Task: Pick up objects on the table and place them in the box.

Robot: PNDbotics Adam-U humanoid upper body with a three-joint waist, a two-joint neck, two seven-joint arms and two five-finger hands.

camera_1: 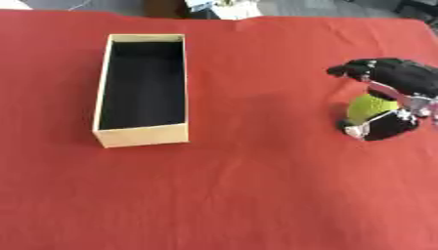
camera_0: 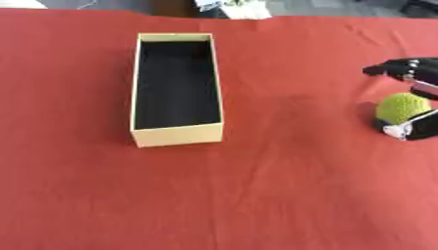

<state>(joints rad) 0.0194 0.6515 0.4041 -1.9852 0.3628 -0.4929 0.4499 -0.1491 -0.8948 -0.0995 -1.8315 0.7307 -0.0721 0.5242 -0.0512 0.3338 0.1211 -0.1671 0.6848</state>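
Red cloth (camera_0: 299, 195) is seen covering the whole table in the left eye view. Box (camera_0: 177, 134), long, cream cardboard w/ black inside, is placed left of centre, open top, nothing visible in it. Yellow-green ball (camera_0: 402, 106) is found near the right edge, well apart from the box. Right hand (camera_0: 409, 68) is cut off by the frame here; dark fingers are extended above the ball, and a lower black part w/ silver tip is in front of the ball's lower part.

Right eye view: box is shown further left, same upright pose. Right hand is seen more fully, coming in from the right edge; fingers (camera_1: 363, 67) are arched over the top of the ball, thumb (camera_1: 368, 128) is in front of its lower part, so the ball is between them but not gripped. About half of the ball is left visible btwn fingers and thumb. Whether the ball is touching the cloth or lifted can't be told. Left hand is shown in neither view.
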